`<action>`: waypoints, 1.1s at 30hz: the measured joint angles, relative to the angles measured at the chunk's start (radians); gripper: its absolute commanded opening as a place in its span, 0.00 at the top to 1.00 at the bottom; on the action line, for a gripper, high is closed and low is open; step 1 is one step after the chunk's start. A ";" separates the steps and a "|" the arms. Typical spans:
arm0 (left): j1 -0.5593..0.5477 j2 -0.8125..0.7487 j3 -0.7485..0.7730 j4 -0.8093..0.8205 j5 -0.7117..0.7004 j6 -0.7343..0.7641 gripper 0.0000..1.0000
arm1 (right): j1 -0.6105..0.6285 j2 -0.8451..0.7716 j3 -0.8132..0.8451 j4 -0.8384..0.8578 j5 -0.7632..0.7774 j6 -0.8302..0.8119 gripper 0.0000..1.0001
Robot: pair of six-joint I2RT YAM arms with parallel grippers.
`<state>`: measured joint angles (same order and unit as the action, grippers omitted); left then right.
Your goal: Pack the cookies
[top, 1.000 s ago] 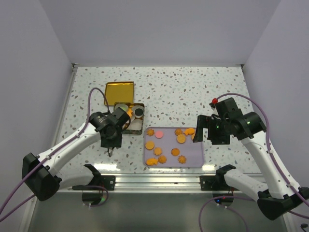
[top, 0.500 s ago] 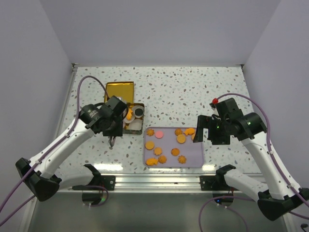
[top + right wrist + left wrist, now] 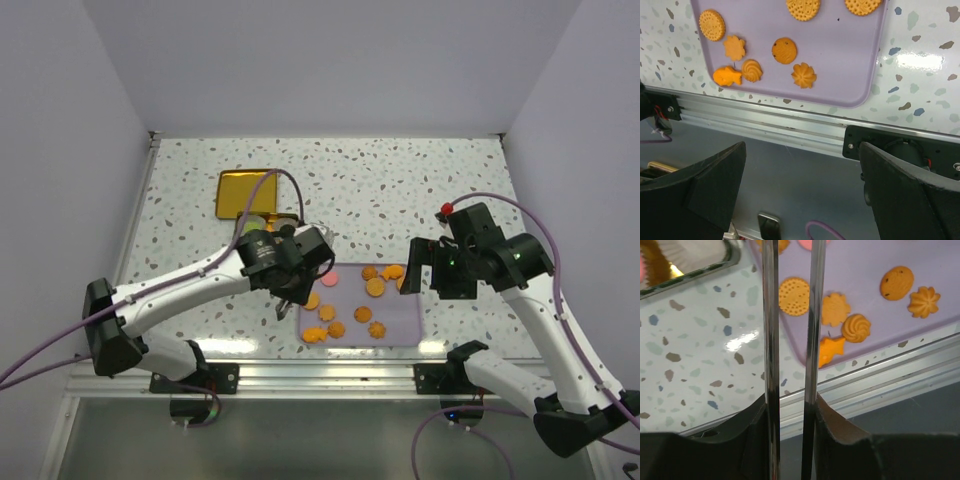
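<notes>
Cookies (image 3: 375,287) — about a dozen, mostly orange rounds, flowers and swirls, plus one pink round (image 3: 330,279) — lie loose on the lavender tray (image 3: 402,312) at the near middle of the speckled table (image 3: 420,190). Your left gripper (image 3: 290,300) hangs over the tray's left edge. In its wrist view the two thin metal fingers (image 3: 771,315) stand parallel with a narrow gap between them and nothing in it. A dotted round cookie (image 3: 794,296) shows through that gap, on the tray below. You cannot tell whether the tips touch anything — they run out of the top of that view. Just left of the tray sits the tin (image 3: 700,274) with a white paper cup (image 3: 690,246) inside, and a gold lid (image 3: 247,192) lies farther back. Your right gripper (image 3: 410,270) hovers by the tray's right edge, its jaws spread wide and empty.
</notes>
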<state>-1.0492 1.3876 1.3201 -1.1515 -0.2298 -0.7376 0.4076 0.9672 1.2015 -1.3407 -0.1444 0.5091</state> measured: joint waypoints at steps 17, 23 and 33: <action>-0.264 0.299 0.071 0.126 0.004 -0.038 0.54 | 0.000 -0.068 0.010 -0.006 0.075 0.011 0.01; -0.283 0.329 0.104 0.107 -0.015 -0.037 0.52 | 0.000 -0.084 0.010 -0.006 0.076 0.014 0.01; -0.311 0.389 0.126 0.087 -0.028 -0.037 0.49 | 0.000 -0.098 0.010 -0.006 0.076 0.014 0.01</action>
<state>-1.3605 1.7767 1.4460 -1.0641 -0.2581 -0.7750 0.4080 0.8696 1.2114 -1.3464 -0.0689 0.5236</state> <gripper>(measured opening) 0.510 0.986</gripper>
